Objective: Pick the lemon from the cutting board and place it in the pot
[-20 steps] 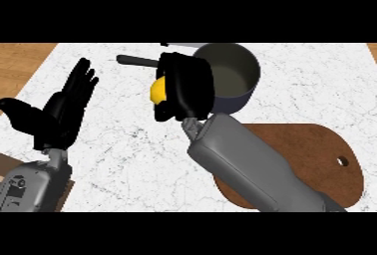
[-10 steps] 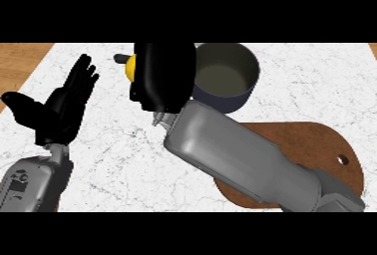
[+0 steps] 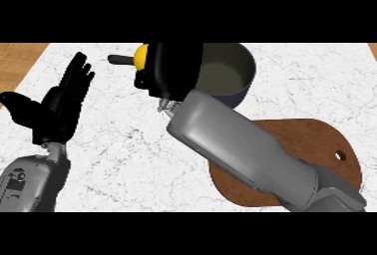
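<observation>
My right hand (image 3: pixel 174 67) is curled round the yellow lemon (image 3: pixel 140 55), of which only a sliver shows at the hand's left side. The hand hangs beside the left rim of the dark blue pot (image 3: pixel 234 74), above the pot's black handle (image 3: pixel 119 59). The pot's inside looks grey and bare. The round brown cutting board (image 3: pixel 324 144) lies at the lower right, mostly under my right forearm. My left hand (image 3: pixel 59 107) stands open at the left, fingers up, resting.
The white marble counter (image 3: pixel 125 149) spans the view. A strip of wooden surface (image 3: pixel 18 55) shows at the far left edge. The cutting board has a small hole (image 3: pixel 340 155) near its right rim.
My right hand has carried the lemon up and to the left, from in front of the pot to beside its left rim. The left hand has hardly moved.
</observation>
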{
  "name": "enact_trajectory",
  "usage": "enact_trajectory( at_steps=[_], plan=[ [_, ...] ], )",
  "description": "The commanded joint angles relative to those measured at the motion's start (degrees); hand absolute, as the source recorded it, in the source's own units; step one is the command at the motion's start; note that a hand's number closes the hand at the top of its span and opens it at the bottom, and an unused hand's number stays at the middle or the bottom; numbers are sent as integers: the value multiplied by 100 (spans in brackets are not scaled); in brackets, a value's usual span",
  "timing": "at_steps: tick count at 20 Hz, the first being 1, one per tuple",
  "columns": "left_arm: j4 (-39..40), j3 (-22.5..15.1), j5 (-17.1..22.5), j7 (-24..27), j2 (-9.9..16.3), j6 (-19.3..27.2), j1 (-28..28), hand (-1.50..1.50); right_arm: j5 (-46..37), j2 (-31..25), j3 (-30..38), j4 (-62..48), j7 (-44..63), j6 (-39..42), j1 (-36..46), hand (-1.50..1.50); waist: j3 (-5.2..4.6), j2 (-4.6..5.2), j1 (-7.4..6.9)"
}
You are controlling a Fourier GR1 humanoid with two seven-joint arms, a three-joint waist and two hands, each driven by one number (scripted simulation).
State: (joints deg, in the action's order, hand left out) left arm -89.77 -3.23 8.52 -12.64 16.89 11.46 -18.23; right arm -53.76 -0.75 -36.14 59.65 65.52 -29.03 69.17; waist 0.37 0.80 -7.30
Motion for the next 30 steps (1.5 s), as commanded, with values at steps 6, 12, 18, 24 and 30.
enact_trajectory(
  at_steps=[6,12,18,24,30],
  plan=[
    [48,146,76,96,-52,109,92,0,-752,72,-241,-1829,1140,-65,374,150,-64,11,231],
    [169,132,66,301,-113,149,153,0,-461,72,-529,-2287,1096,-409,94,150,-55,59,137],
    [2,23,195,129,-51,-6,171,0,232,72,122,-2643,569,-993,-171,150,-42,89,85],
    [-72,-61,69,42,-101,186,-86,0,1383,73,540,-2581,-733,-1604,-582,-150,-29,140,0],
    [-10,-73,154,59,-95,124,-30,0,1970,74,736,-1978,-1807,-2906,-718,-150,-22,132,42]
  ],
)
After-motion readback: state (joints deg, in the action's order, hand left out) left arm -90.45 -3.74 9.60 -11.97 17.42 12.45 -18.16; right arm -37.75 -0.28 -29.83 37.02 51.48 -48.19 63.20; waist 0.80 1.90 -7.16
